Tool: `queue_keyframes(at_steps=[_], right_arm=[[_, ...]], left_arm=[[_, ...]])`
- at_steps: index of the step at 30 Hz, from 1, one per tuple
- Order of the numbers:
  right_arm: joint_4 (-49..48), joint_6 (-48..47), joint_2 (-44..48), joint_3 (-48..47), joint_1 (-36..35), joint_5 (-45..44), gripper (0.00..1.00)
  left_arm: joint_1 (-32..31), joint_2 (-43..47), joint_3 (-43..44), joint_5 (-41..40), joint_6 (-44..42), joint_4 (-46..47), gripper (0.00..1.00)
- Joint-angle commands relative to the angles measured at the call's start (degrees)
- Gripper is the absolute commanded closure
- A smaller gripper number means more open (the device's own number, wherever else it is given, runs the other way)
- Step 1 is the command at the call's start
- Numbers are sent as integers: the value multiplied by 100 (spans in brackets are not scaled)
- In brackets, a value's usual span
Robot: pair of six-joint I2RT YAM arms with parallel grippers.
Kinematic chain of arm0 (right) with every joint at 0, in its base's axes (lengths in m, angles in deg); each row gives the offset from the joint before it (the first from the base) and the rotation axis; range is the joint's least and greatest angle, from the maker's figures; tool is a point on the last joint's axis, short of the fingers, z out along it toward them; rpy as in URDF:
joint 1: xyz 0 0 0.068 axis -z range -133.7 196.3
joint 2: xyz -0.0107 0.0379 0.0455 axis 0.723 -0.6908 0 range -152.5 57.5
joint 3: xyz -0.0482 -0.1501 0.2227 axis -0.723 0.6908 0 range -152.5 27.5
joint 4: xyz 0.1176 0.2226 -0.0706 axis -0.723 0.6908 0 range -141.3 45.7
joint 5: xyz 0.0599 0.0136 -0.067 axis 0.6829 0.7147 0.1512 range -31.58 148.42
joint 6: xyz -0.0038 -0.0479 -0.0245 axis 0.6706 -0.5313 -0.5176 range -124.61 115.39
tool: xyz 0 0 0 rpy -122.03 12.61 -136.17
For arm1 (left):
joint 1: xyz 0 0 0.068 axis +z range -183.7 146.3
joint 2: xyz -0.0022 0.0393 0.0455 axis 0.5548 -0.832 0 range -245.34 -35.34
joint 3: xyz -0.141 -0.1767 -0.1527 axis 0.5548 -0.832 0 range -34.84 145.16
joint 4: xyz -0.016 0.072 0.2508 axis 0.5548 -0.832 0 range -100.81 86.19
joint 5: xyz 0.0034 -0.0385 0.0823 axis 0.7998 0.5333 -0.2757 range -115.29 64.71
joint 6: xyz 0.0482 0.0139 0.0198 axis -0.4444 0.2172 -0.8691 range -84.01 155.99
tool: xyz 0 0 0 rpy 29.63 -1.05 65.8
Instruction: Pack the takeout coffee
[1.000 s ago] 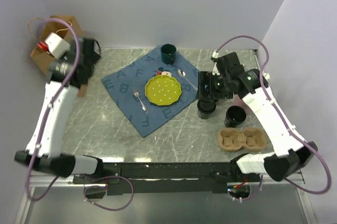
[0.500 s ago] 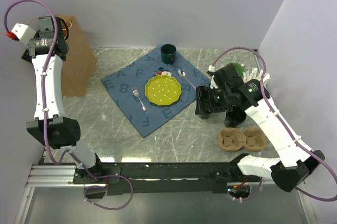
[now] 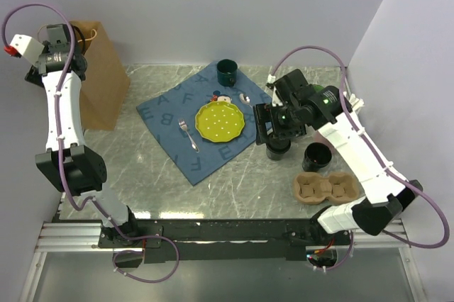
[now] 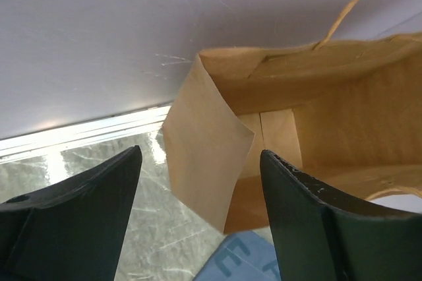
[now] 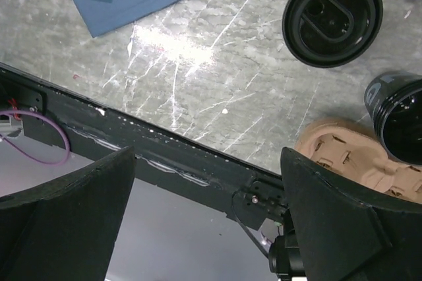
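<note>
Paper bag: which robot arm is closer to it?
Left. The left gripper is up at the open top of the paper bag, jaws open; the right gripper is far across the table, above the black cups.

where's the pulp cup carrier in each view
Top external: carrier at the front right of the table, near the right arm's base.
Left wrist: not in it.
Right wrist: carrier at lower right.
Shared landmark: blue mat, partly visible in all three views.
</note>
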Motion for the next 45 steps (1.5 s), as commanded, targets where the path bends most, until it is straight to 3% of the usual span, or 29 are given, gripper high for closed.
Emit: queue_keyframes(at_steps=[1,4,7,9,13,17,24,33,37,42,45], right_arm=[[305,-60,-119,-455,-126,-157,3],[349,-34,-181,-587,-170,-165,3],[349,19,-190,-596,-197,-209,3],[331,37,-164,-552,-197,-209,3],[279,133,-120,-543,-206,-157,3],[270,195,-190,-815,-206,-69,3],[261,213,-146,-904,-206,-42,3],[217,-200,47,-851,-179,-920,2],[42,-218,275,-807,-65,-773,2],[-73,-121,495,-1097,154,-254,2],[-187,-34,662,-1229,303,80,2]], left_arm=[[11,63,-301,128,-249,746,22],[20,19,-345,216,-355,878,23],[37,-16,-372,207,-478,922,30],[46,1,-284,163,-592,852,41],[37,168,-161,251,-812,834,73],[37,379,-204,365,-1006,818,99],[37,826,-134,1041,-1356,975,99],[37,1750,7,3088,-1401,870,99],[28,2329,-405,4160,-1270,756,99],[20,2787,-407,5941,-1286,-130,99],[28,2971,-82,6586,-1436,-895,99]])
